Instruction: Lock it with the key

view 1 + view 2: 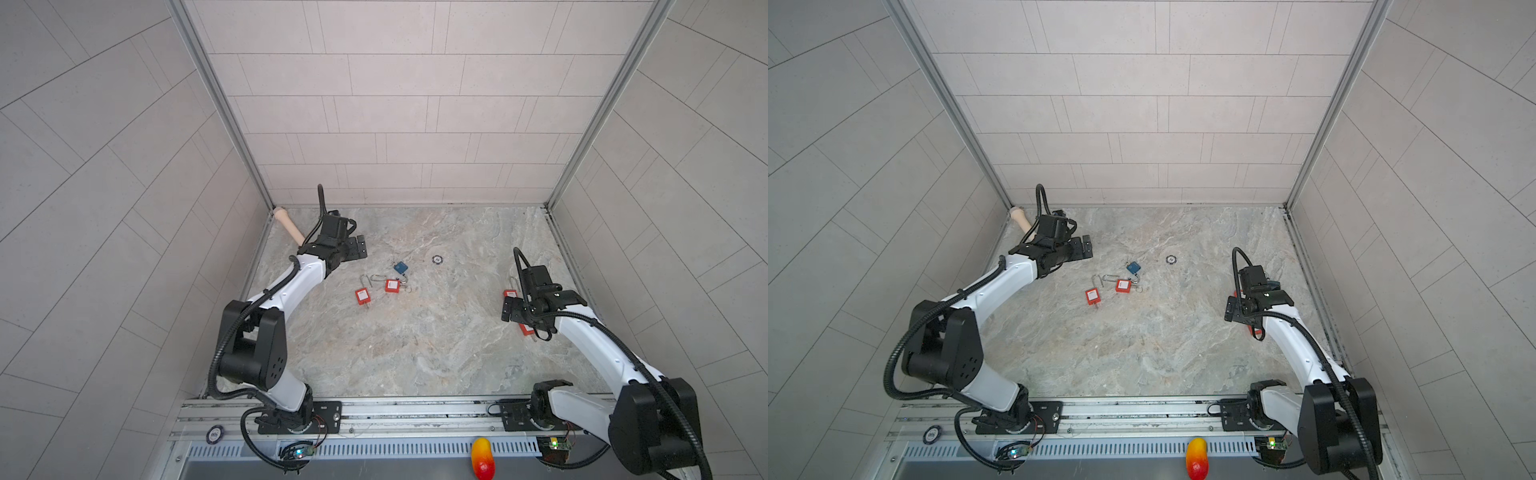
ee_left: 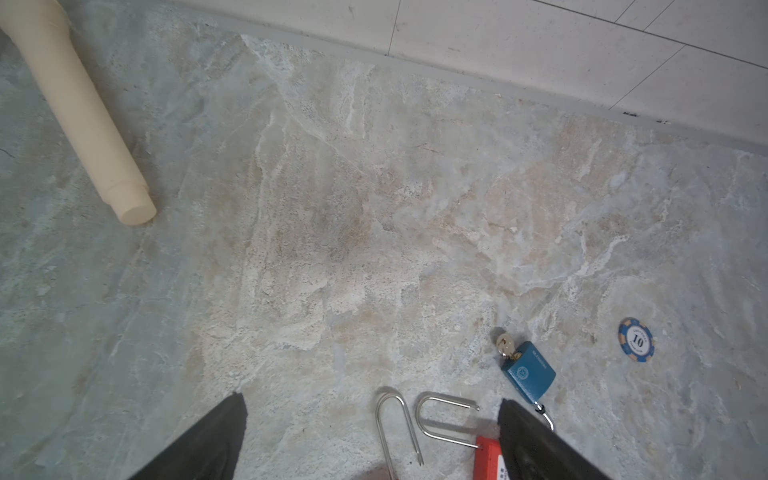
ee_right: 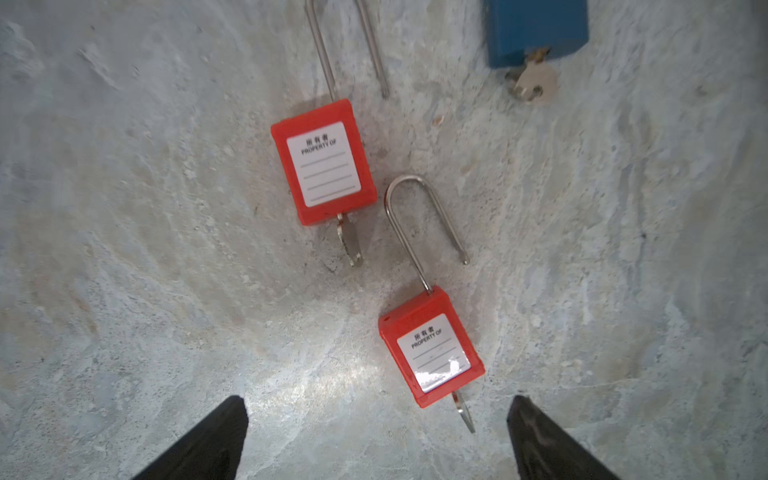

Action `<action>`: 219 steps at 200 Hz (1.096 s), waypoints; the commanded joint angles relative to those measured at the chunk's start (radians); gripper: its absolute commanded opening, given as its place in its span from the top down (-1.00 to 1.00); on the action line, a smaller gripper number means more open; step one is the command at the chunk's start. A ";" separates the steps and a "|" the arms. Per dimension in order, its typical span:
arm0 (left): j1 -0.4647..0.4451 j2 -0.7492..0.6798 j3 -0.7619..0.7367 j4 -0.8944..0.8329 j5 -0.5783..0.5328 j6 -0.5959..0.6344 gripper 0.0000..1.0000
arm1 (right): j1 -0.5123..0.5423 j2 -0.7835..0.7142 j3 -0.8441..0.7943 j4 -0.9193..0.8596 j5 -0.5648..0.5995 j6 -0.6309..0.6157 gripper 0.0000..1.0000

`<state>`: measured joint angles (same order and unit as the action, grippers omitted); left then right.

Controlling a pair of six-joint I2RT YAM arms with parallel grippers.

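Right fingers [image 3: 208, 444] are hanging spread wide and holding nothing above the desk [image 3: 124, 249]. The near red lock [image 3: 432, 353] is lying flat just ahead of them, within the span of their gap. Its key [image 3: 464, 411] is sticking out of the body's end toward the fingers, seemingly seated there so that a turn can finish the job. Its shackle [image 3: 415, 216] is standing swung open with one leg free, so the locking is not yet done. A second red lock [image 3: 326, 166] and a blue lock [image 3: 536, 29] are lying farther on, each with a key in it. Left fingers [image 2: 199, 444] are likewise gaping empty over a third red lock [image 2: 487, 459], perhaps to steady a body. Such wide stances are probably serving to straddle a lock.
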<state>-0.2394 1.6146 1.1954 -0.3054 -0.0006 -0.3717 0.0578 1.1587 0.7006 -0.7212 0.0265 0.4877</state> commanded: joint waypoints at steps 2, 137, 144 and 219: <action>-0.026 0.052 0.090 -0.144 0.040 -0.048 -1.00 | -0.006 0.039 -0.006 -0.028 -0.044 0.079 -0.99; -0.162 -0.150 -0.094 -0.219 0.067 -0.046 -1.00 | -0.127 0.118 0.001 0.092 -0.071 -0.012 -0.99; -0.165 -0.161 -0.095 -0.219 0.066 -0.043 -1.00 | -0.134 0.124 0.003 0.101 -0.073 -0.019 -0.99; -0.195 -0.192 -0.073 -0.234 0.054 -0.050 -1.00 | -0.129 0.199 0.032 0.106 -0.236 -0.081 -0.91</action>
<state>-0.4213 1.4445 1.1103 -0.5152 0.0673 -0.3988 -0.0788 1.3605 0.7227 -0.5938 -0.1505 0.4377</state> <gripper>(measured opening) 0.998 0.962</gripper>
